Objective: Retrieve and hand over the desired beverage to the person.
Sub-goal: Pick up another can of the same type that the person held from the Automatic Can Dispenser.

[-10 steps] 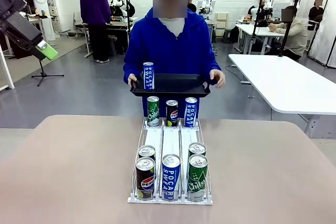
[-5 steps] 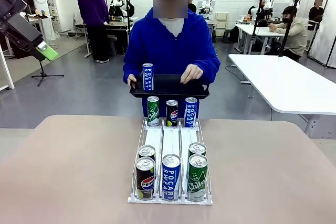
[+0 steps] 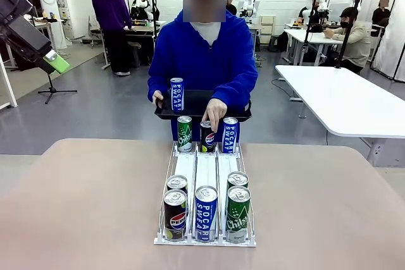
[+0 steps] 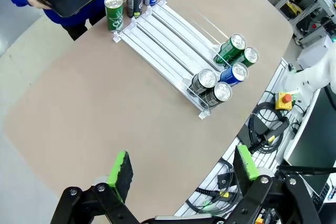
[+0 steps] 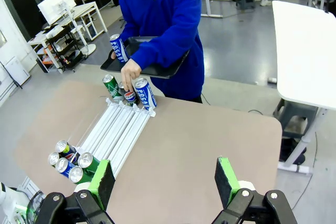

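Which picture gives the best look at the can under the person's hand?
The front view: the hand rests on the middle Pepsi can, whose label faces the camera. Both wrist views show it small and far off, partly under the hand.

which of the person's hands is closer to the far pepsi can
Their left. The left hand is down at the top of the pepsi can; the right hand is higher, holding the tray.
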Available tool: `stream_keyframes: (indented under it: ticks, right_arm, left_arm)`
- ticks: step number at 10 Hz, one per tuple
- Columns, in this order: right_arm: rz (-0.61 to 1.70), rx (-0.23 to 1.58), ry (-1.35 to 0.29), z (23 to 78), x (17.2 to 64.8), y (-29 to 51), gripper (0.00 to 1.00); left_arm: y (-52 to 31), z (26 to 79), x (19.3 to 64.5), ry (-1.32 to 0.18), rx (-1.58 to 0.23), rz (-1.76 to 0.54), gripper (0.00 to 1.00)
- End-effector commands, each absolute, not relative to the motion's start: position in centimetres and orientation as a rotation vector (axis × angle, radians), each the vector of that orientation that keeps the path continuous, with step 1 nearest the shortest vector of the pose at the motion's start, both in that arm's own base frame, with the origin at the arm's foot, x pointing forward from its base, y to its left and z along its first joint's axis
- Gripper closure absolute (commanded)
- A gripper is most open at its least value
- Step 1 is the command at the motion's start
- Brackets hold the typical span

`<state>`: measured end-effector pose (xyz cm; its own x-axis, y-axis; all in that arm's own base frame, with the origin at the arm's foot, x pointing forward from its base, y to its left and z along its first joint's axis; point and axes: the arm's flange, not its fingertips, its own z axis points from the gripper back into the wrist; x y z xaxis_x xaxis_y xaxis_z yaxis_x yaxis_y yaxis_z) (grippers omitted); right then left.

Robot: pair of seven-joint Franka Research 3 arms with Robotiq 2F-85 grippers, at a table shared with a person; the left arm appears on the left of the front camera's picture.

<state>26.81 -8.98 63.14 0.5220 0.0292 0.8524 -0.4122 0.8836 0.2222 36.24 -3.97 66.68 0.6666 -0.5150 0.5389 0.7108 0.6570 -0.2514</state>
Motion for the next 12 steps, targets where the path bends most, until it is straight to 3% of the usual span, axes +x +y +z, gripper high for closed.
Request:
stream_keyframes:
  ticks: [1,7,12]
  right_arm:
    - [0.287,0.446,-0.994,63.0,27.0,-8.9,0.00]
    - [0.274,0.428,-0.993,63.1,26.8,-9.0,0.00]
    - [0.285,0.262,-0.739,63.2,26.4,-7.6,0.00]
  left_arm:
    - [-3.9,66.7,36.2,-0.452,-0.483,-0.730,0.00]
    - [-3.9,66.7,36.2,-0.452,-0.483,-0.730,0.00]
    - [-3.9,66.7,36.2,-0.452,-0.483,-0.730,0.00]
